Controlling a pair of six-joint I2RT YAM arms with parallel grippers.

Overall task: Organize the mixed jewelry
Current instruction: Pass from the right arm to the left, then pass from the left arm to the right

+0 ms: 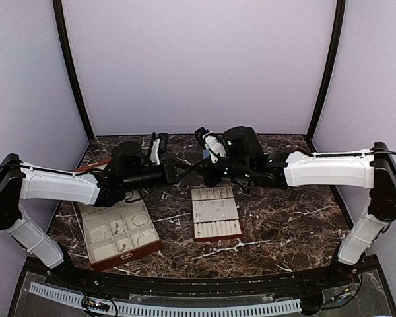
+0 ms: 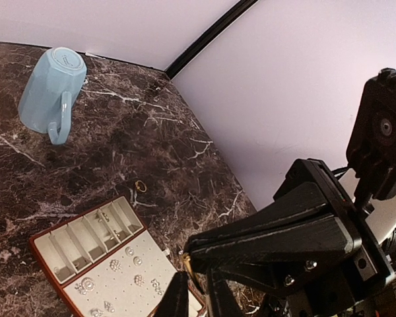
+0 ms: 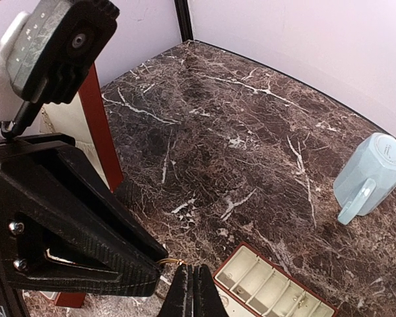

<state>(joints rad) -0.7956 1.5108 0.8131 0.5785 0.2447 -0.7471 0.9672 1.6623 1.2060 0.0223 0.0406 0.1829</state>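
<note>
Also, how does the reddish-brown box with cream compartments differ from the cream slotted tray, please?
The cream-lined reddish-brown box has wide cells holding hoops; the cream slotted tray has narrow slots and small studs. The box sits skewed, on the left; the tray lies centred, nearly square. Both are cream with reddish-brown edges.

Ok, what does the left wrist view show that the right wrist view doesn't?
Only the left wrist: a loose ring on the marble table beyond the slotted tray, and studs on its flat panel. Only the right wrist: an upright reddish-brown panel with cream lining. Both: the blue mug standing upside down, and the tray's slots.
</note>
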